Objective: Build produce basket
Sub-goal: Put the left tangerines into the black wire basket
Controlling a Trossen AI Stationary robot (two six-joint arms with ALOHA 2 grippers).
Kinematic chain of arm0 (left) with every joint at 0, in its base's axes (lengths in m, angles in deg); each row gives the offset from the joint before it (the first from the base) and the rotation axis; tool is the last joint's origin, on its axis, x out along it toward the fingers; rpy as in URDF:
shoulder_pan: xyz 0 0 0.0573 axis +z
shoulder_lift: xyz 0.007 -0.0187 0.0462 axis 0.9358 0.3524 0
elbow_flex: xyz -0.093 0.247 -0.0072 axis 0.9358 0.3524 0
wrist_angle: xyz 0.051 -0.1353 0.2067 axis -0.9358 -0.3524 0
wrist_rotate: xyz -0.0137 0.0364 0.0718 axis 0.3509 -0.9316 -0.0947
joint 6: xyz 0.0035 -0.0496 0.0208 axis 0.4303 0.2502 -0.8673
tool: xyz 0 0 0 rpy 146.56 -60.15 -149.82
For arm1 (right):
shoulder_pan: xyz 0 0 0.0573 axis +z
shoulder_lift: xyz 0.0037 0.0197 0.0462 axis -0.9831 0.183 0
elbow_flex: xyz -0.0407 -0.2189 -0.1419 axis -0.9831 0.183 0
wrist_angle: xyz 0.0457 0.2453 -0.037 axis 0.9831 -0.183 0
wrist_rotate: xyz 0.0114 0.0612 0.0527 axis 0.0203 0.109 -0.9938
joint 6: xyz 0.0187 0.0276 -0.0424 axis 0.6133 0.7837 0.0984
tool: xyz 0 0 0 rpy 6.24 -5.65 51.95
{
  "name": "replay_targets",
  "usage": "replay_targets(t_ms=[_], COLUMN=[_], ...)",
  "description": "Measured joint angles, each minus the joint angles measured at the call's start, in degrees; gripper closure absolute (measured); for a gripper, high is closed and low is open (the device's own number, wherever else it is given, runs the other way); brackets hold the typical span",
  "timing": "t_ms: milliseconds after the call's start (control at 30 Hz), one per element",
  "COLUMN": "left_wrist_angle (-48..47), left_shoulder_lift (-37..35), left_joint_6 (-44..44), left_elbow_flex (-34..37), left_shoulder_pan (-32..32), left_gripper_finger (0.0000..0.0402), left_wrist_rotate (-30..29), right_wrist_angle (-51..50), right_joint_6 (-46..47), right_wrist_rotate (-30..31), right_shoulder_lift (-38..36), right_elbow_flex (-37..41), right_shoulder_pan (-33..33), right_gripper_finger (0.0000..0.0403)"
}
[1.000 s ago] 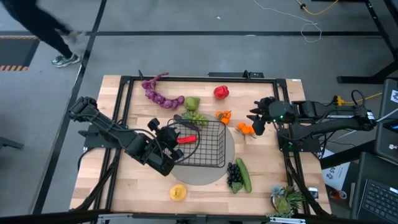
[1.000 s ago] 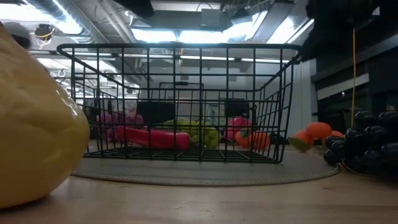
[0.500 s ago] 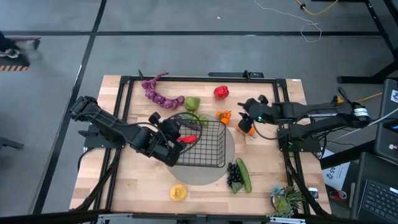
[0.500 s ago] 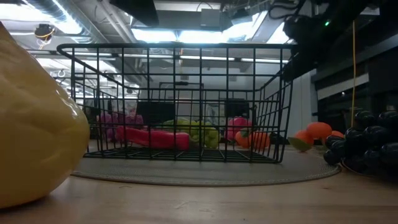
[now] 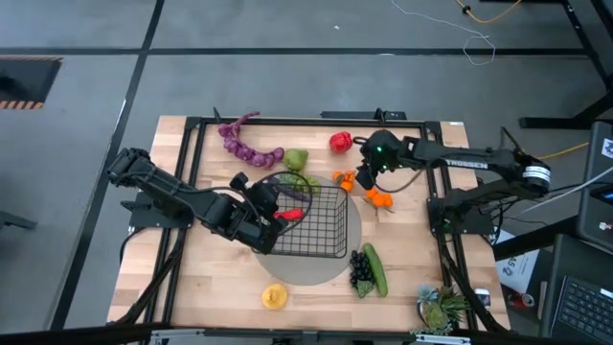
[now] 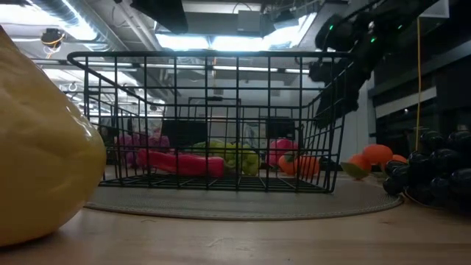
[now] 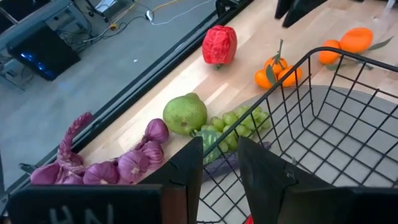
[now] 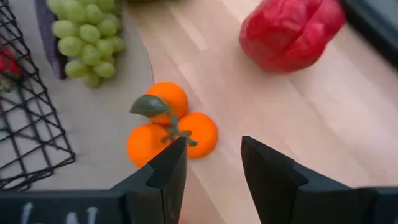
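Note:
The black wire basket (image 5: pixel 321 225) stands on a grey round mat (image 5: pixel 316 273) with a red chili (image 5: pixel 289 215) on its floor. My left gripper (image 5: pixel 271 205) hangs open over the basket's left rim (image 7: pixel 311 59), above the wires, holding nothing. My right gripper (image 5: pixel 367 172) is open, slanting down just above a cluster of three oranges (image 8: pixel 168 127) that lies on the wood beside the mat. Red pepper (image 5: pixel 340 143), green pear (image 5: pixel 296 159), green grapes (image 5: pixel 303 180) and a purple string (image 5: pixel 244 144) lie along the far side.
Two more oranges (image 5: pixel 379 199) lie to the right of the basket. Dark grapes (image 5: pixel 360 272) and a cucumber (image 5: pixel 375 269) sit at the mat's near right. A lemon (image 5: pixel 274 296) and a potted plant (image 5: pixel 441 309) are near the front edge. A black frame (image 5: pixel 287 120) rims the table.
My right gripper has swung toward the table's left and far side and come down, tipping further downward, from beside the pair of oranges to just above the three-orange cluster. My left gripper has shifted slightly toward the basket. The basket and produce have stayed put.

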Motion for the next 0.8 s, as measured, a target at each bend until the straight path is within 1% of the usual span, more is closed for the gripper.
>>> replay_targets(t_ms=[133,300,633,700,800], left_wrist_angle=[0.0,0.0,-0.1,-0.1,-0.1], left_shoulder_lift=[0.0,0.0,0.0,0.0,0.0], left_joint_6=[0.0,0.0,-0.1,-0.1,-0.1], left_elbow_flex=[0.0,0.0,0.0,0.0,0.0], left_shoulder_pan=[0.0,0.0,0.0,0.0,0.0], left_gripper_finger=[0.0305,0.0305,0.0305,0.0305,0.0305], left_wrist_rotate=[0.0,0.0,0.0,0.0,0.0], right_wrist_angle=[3.8,5.2,11.9,11.3,10.0], right_joint_6=[-0.9,-1.2,-0.9,-0.9,-1.1], right_wrist_rotate=[-5.3,-8.0,-8.1,-8.1,-8.1], right_shoulder_lift=[4.3,8.6,13.5,14.1,14.7], right_elbow_flex=[0.0,0.0,0.1,0.1,0.1], right_shoulder_pan=[-0.9,-0.9,-0.9,-0.9,-0.9], right_gripper_finger=[0.0248,0.0248,0.025,0.0257,0.0285])
